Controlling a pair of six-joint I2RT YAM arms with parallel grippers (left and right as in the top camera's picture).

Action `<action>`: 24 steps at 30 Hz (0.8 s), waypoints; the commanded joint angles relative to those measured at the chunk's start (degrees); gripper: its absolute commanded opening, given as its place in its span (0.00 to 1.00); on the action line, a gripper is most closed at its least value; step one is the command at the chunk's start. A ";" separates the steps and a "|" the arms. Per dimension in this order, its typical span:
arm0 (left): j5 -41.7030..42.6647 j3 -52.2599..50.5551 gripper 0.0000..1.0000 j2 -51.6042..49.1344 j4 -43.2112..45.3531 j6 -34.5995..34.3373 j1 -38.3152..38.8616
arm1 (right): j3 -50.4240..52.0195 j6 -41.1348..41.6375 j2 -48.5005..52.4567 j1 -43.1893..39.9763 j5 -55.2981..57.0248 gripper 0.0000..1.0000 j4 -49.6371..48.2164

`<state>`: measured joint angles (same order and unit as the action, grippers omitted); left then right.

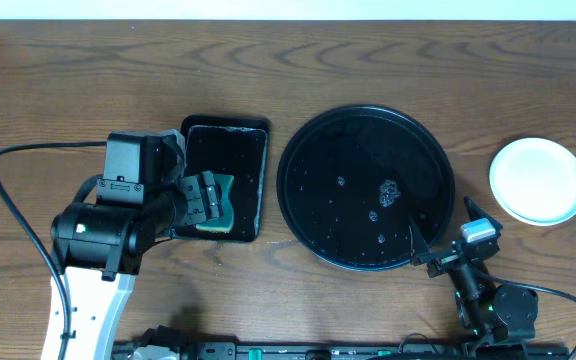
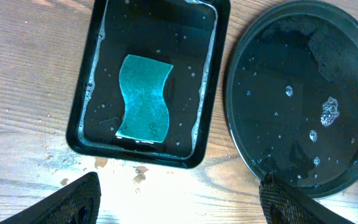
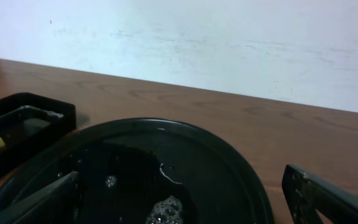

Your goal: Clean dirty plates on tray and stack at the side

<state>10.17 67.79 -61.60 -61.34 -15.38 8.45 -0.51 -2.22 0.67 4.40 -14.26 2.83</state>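
The large round black tray (image 1: 333, 150) sits mid-table, wet, with a patch of foam (image 1: 388, 190) and no plates on it. It also shows in the left wrist view (image 2: 278, 56) and the right wrist view (image 3: 229, 162). The plates (image 1: 538, 180) form one pale stack on the table right of the tray; only the clean top plate shows. My left gripper (image 1: 203, 200) is open and empty above the rectangular tray (image 2: 179, 180). My right gripper (image 1: 443, 230) is open and empty at the round tray's near right rim (image 3: 180, 180).
A smaller rectangular black tray (image 1: 253, 150) left of the round tray holds soapy water and a teal sponge (image 2: 143, 98). Water drops lie on the wood by its near edge (image 2: 138, 171). A black cable (image 1: 8, 200) loops at the far left.
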 commanded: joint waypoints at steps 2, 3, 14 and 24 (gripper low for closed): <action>-0.13 0.02 0.82 0.13 -0.13 0.33 -0.13 | 0.20 -0.66 -0.37 -0.24 0.52 0.99 0.13; -0.13 0.02 0.82 0.13 -0.13 0.33 -0.13 | 0.20 -0.66 -0.39 -0.24 0.52 0.99 0.13; -5.18 -3.08 0.82 11.08 7.72 0.55 -1.27 | 0.20 -0.63 -0.39 -0.24 0.52 0.99 0.13; -1.79 -29.70 0.82 37.57 36.15 3.85 -6.67 | 0.20 -0.63 -0.39 -0.24 0.52 0.99 0.13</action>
<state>7.60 43.97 -29.10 -27.59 -13.87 2.20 -0.51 -2.24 0.64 4.40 -14.06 2.92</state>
